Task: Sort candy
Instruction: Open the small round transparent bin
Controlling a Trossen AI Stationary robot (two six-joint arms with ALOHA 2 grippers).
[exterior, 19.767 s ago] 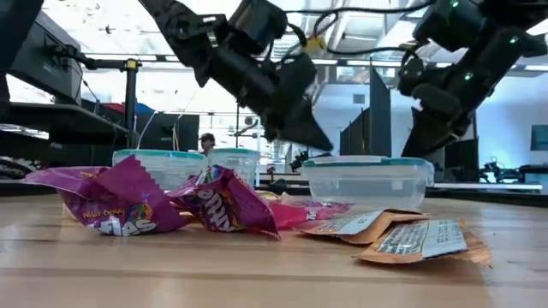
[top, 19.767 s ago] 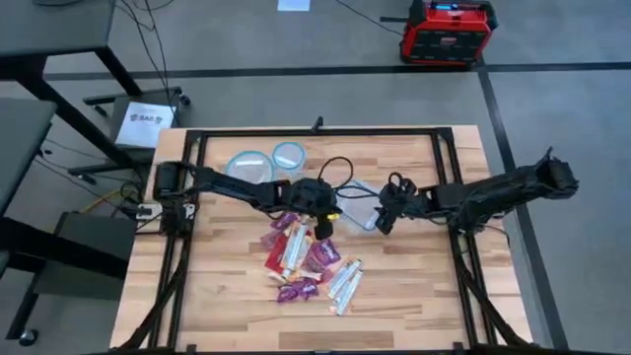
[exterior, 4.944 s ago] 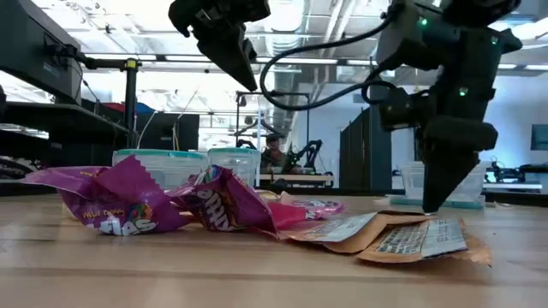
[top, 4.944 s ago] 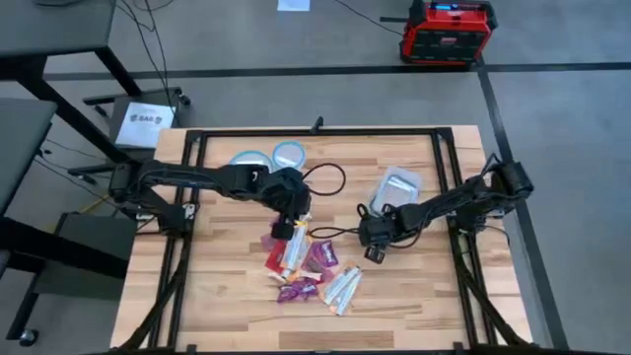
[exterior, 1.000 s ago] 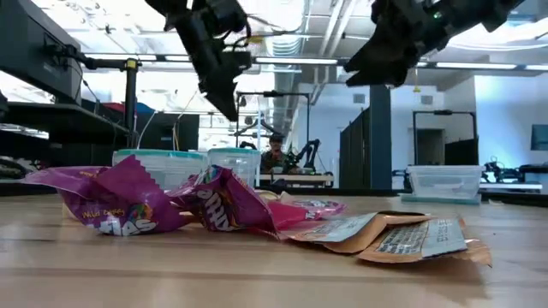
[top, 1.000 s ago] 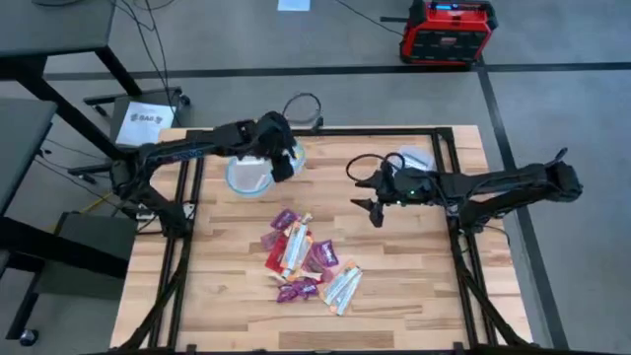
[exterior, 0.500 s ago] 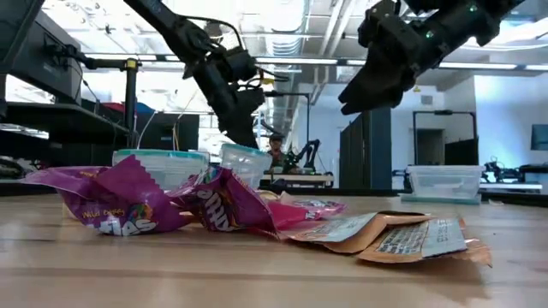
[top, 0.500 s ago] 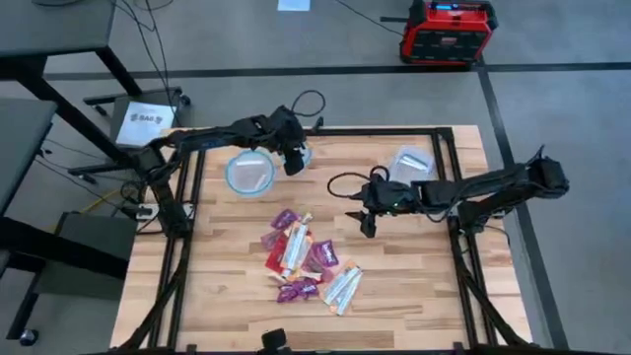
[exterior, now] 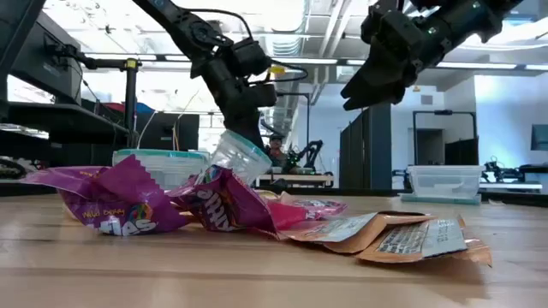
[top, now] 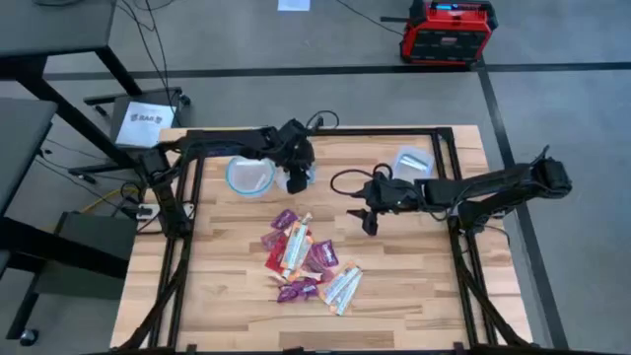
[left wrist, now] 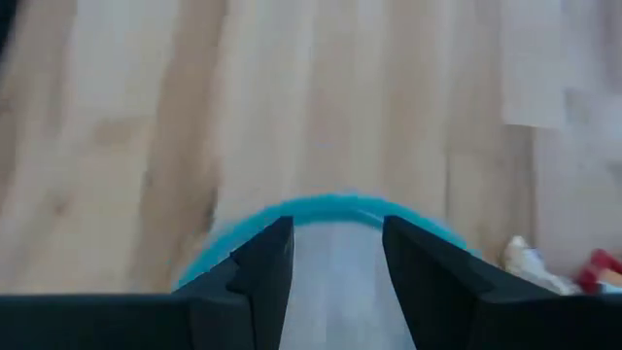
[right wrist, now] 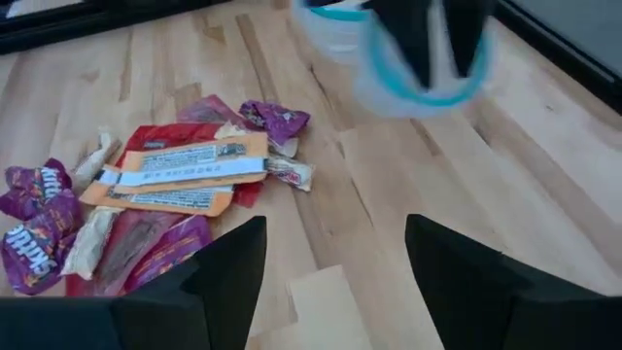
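High view: the left tool (top: 297, 177) is clamped on the rim of a small round blue-rimmed container (top: 299, 180) just beside a larger round container (top: 250, 175) at the far side of the counter (top: 227, 306), the right tool (top: 369, 219) hangs with fingers spread wide, and the candy (top: 304, 260) lies heaped mid-counter between and nearer than both, with a rectangular container (top: 412, 162) at the far right. Low view: the small container (exterior: 234, 156) hangs tilted behind the purple packets (exterior: 218, 204). Wrist views: left fingers (left wrist: 259, 267) straddle the blue rim (left wrist: 330, 207); right fingers (right wrist: 228, 272) stand far apart above the bare counter beside the orange-white wrappers (right wrist: 180, 173).
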